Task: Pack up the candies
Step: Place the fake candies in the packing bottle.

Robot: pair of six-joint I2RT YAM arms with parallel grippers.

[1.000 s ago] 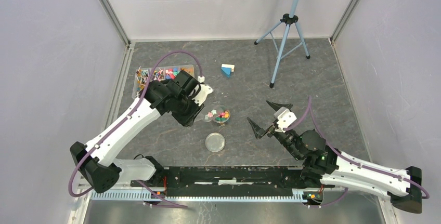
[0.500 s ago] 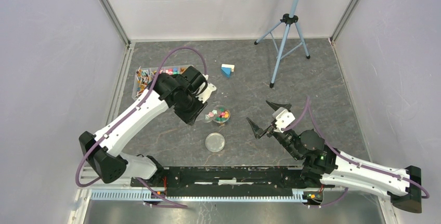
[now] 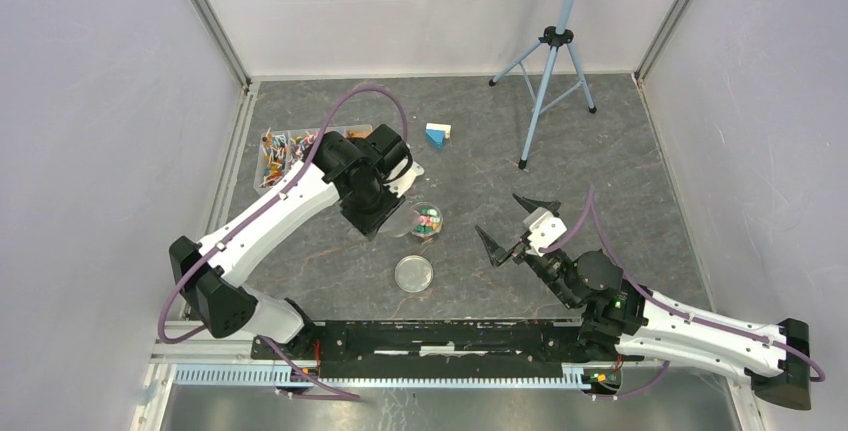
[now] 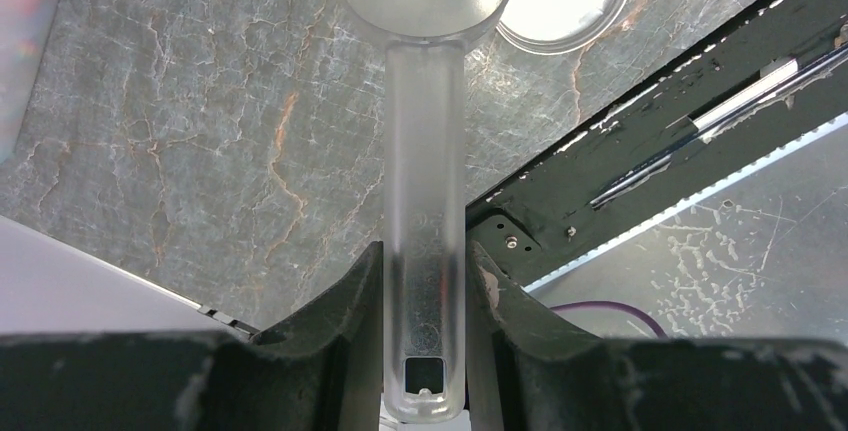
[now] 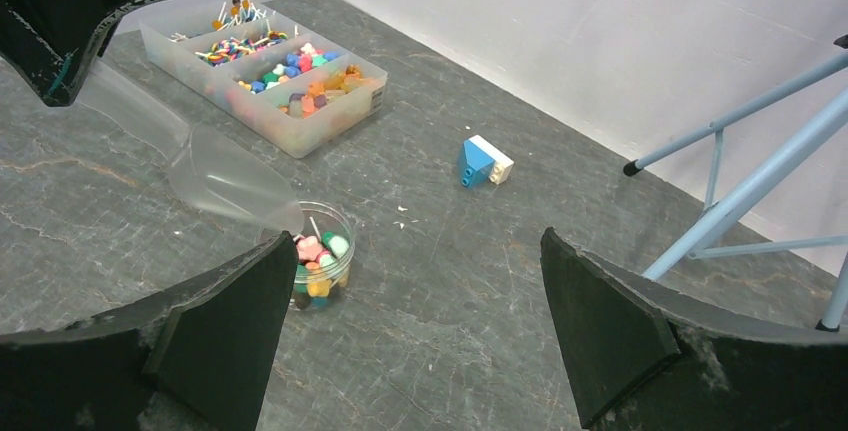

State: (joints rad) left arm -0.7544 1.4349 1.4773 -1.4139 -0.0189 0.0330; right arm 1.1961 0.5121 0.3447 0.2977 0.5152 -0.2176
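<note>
The right gripper (image 3: 498, 215) hangs released, jaws wide apart, nothing between them. Just ahead, a clear lid (image 3: 414, 273) lies flat on the table (image 3: 600, 151). The left gripper (image 4: 425, 271) is clenched on the handle of a clear scoop (image 5: 210, 176), its mouth tipped at the rim of a small jar (image 5: 349, 251) holding candies (image 5: 315, 256). Beyond, more sweets fill a compartment tray (image 5: 340, 116).

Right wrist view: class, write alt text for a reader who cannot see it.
A clear scoop, held by the left gripper at upper left, tilts down to the rim of a small cup of colourful candies on a grey table. Behind sit a divided tray of sweets and a blue-and-white block; the right gripper frames the bottom with open fingers.
</note>
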